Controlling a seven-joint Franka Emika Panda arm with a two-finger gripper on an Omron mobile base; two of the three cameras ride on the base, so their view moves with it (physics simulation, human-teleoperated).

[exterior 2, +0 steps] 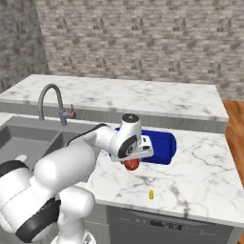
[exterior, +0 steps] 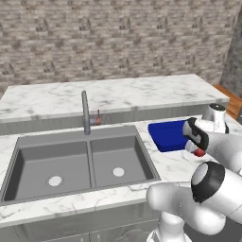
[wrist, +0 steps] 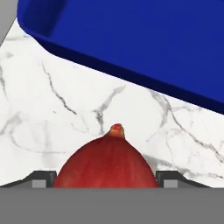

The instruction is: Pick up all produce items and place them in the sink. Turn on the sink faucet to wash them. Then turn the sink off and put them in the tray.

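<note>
A round red-orange fruit (wrist: 106, 164) with a small stem tip sits between my gripper's (wrist: 106, 180) two fingertips, which press on its sides. My gripper (exterior 2: 134, 159) hangs low over the marble counter, just in front of the deep-blue tray (exterior 2: 164, 147), shut on the fruit (exterior 2: 132, 165). The fruit (exterior: 199, 152) peeks out under my hand beside the tray (exterior: 165, 134). To the left lies the grey double sink (exterior: 28, 139) with both bowls bare. The faucet (exterior: 85, 111) stands behind it; no water shows.
A small yellow object (exterior 2: 151, 194) lies on the counter near the front edge, right of my arm. A raised marble ledge (exterior: 118, 94) and a brick wall run behind the sink. The counter ends at the right, with wooden floor beyond.
</note>
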